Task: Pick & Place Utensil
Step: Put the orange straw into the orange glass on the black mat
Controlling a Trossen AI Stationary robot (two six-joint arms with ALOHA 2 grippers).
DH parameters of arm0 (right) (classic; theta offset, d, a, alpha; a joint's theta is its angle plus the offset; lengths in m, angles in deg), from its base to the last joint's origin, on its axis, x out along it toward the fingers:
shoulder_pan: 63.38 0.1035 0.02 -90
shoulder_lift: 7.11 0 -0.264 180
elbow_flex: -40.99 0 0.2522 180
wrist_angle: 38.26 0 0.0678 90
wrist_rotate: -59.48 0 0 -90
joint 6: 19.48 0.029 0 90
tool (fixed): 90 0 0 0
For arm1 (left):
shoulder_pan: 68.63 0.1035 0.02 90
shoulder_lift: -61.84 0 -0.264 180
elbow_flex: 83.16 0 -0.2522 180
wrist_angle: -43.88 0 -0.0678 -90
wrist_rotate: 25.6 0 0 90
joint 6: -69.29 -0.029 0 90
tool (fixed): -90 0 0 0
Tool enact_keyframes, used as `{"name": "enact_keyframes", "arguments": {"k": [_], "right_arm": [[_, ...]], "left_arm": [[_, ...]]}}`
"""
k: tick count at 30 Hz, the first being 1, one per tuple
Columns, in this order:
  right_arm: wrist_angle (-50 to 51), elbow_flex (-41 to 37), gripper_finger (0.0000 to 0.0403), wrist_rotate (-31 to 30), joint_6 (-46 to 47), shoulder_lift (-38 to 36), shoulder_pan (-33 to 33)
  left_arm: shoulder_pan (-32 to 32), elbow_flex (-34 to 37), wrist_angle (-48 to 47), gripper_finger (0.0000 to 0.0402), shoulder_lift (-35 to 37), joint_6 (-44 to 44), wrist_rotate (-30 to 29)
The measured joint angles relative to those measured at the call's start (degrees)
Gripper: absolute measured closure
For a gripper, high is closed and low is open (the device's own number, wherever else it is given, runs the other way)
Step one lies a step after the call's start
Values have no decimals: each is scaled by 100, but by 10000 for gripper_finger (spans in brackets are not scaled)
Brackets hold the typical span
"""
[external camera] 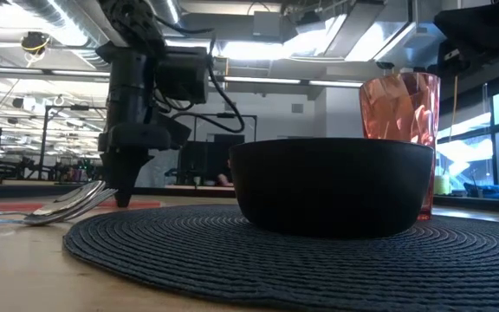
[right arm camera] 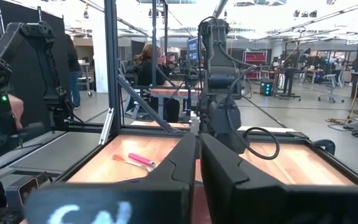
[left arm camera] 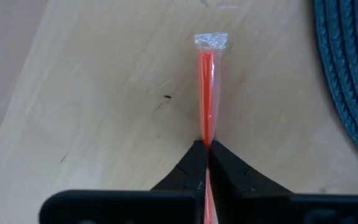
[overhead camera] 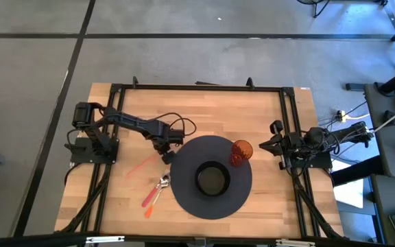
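High view: a pale wooden desk (overhead camera: 259, 110) carries a round dark woven mat (overhead camera: 184, 199); the left hand (overhead camera: 165, 156) sits at its edge, mid-desk

Left wrist view: fingers clamped on a thin red plastic-wrapped straw (left arm camera: 206, 87) lying flat; grasp made, lifting comes next

Right wrist view: the right hand (right arm camera: 197, 163), closed, waits at the right edge

I am running this rig in a robotics lab, an open industrial hall. Beyond my wooden table (overhead camera: 136, 199) in its black metal frame (right arm camera: 110, 68), I see a polished concrete floor (overhead camera: 184, 55), exposed ceiling ducts (external camera: 59, 13), further workbenches (right arm camera: 166, 93) and robot arms (right arm camera: 17, 43), monitors (external camera: 202, 160), and a seated person (right arm camera: 148, 65).
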Motion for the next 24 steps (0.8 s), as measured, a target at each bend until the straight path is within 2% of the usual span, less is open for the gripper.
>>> {"name": "enact_keyframes", "arguments": {"k": [7,16,21,24], "right_arm": [[15,0,378,-4,-74,0,0],[44,0,378,-2,-86,0,0],[44,0,378,-4,-94,0,-1],[48,0,378,-4,-94,0,0]], "left_arm": [[-194,-393,-375,398,256,-104,-553],[-615,-761,-416,398,1342,-284,-1180],[-902,-776,378,398,2279,-1023,-1477],[-1095,-684,1088,398,2824,-1732,-1236]]}}
